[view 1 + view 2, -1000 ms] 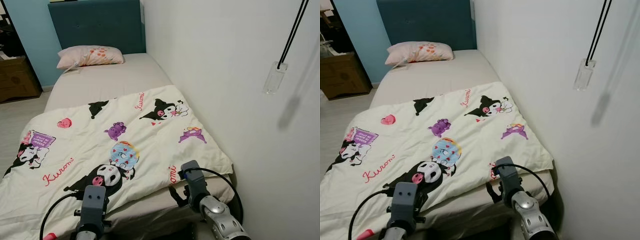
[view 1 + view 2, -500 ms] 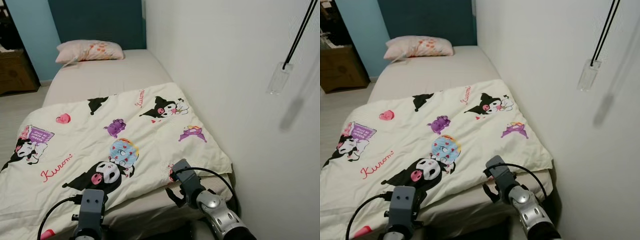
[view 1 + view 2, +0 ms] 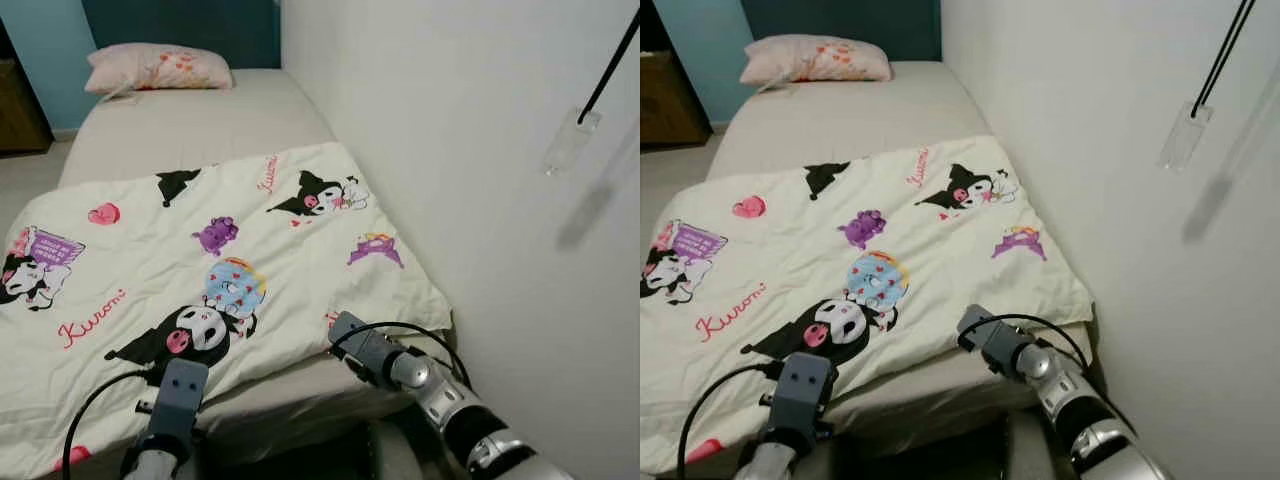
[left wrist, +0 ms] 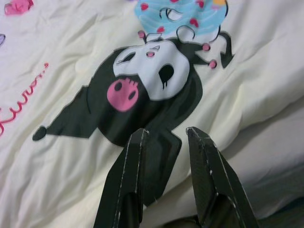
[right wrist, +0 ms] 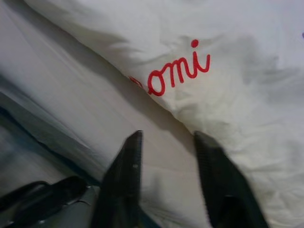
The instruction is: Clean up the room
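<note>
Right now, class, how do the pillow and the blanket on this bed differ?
The pillow is pink and lies at the head of the bed; the blanket is cream and covers the foot end. The pillow is plump; the blanket lies flat and spread out. Both carry printed patterns and rest on the bed.

- Right gripper (image 5: 166, 156): two black fingers (image 5: 124, 183) parted, with a clear gap between them, tips blurred.
- Fingers hover above the beige sheet (image 5: 80, 95) of the bed, close to the hem of the cream blanket (image 5: 228, 61).
- Blanket carries red lettering (image 5: 178, 72) at its edge; fabric creased.
- A black cable (image 5: 40, 192) lies beside the gripper.
</note>
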{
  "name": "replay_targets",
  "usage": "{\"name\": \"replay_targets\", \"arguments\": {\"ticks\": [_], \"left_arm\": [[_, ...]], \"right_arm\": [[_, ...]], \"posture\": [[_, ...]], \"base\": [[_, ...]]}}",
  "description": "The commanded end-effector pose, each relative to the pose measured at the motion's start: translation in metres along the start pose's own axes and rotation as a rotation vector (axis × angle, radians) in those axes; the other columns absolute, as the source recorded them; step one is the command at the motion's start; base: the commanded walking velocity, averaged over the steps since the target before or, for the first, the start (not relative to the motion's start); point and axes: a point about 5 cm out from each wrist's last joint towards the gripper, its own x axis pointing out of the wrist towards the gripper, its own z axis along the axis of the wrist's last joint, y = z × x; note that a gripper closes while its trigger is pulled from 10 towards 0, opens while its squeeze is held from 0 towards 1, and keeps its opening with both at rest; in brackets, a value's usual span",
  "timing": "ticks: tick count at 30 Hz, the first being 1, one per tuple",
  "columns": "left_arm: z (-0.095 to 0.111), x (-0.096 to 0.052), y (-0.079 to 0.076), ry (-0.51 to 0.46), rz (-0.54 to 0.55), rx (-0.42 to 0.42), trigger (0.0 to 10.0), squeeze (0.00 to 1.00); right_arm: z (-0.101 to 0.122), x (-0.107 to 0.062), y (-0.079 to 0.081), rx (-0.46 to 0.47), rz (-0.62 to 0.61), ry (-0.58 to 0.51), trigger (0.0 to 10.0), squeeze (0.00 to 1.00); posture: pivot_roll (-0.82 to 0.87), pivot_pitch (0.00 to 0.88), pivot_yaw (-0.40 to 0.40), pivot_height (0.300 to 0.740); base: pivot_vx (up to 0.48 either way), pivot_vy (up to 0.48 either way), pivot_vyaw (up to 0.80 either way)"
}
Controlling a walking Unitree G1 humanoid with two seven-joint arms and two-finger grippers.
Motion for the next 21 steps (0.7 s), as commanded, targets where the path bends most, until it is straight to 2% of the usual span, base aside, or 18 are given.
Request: {"name": "replay_targets", "arguments": {"ticks": [1,2,3,4,6,7,9,12,13,17,21], "left_arm": [[0.004,-0.001,0.006,-0.021,-0.016,0.007,10.0,0.0],[0.008,0.0,0.007,-0.038,-0.027,-0.003,10.0,0.0],[0.02,0.001,0.005,-0.094,-0.077,-0.021,10.0,0.0],[0.02,0.001,0.005,-0.094,-0.077,-0.021,10.0,0.0],[0.037,-0.001,-0.001,-0.168,-0.184,-0.036,10.0,0.0],[0.037,-0.001,-0.001,-0.168,-0.184,-0.036,10.0,0.0],[0.049,-0.005,-0.004,-0.21,-0.255,-0.03,10.0,0.0],[0.053,-0.007,-0.004,-0.223,-0.271,-0.025,10.0,0.0],[0.057,-0.009,-0.003,-0.235,-0.281,-0.016,10.0,0.0],[0.062,-0.013,-0.001,-0.249,-0.286,-0.011,10.0,0.0],[0.067,-0.018,-0.001,-0.261,-0.31,-0.011,10.0,0.0]], "right_arm": [[-0.001,0.001,-0.001,-0.069,0.003,0.011,3.3,0.0],[0.001,0.001,-0.002,-0.096,-0.001,0.013,3.3,0.0],[0.005,0.002,-0.007,-0.16,-0.027,0.015,10.0,0.0],[0.005,0.002,-0.007,-0.16,-0.027,0.015,10.0,0.0],[0.01,0.003,-0.013,-0.214,-0.071,0.011,10.0,0.0],[0.01,0.003,-0.013,-0.214,-0.071,0.011,10.0,0.0],[0.014,0.004,-0.018,-0.245,-0.101,0.002,10.0,0.0],[0.016,0.004,-0.021,-0.237,-0.116,-0.009,10.0,0.0],[0.018,0.003,-0.024,-0.23,-0.137,-0.017,10.0,1.0],[0.02,0.003,-0.028,-0.219,-0.166,-0.028,10.0,1.0],[0.02,0.003,-0.028,-0.259,-0.177,-0.03,10.0,1.0]], "posture": [[-0.01,0.213,-0.095,0.576],[-0.01,0.213,-0.095,0.576],[0.0,0.234,-0.093,0.576],[0.0,0.234,-0.093,0.576],[0.03,0.264,-0.088,0.576],[0.03,0.264,-0.088,0.576],[0.04,0.279,-0.082,0.576],[0.04,0.29,-0.075,0.576],[0.05,0.298,-0.068,0.576],[0.05,0.304,-0.059,0.576],[0.06,0.312,-0.047,0.576]], "base": [[0.0,0.0,0.0],[0.0,0.0,0.0],[0.0,0.0,0.0],[0.0,0.0,0.0],[0.0,0.0,0.0],[0.0,0.0,0.0],[0.0,0.0,0.0],[0.0,0.0,0.0],[0.0,0.0,0.0],[0.0,0.0,0.0],[0.0,0.0,0.0]]}}
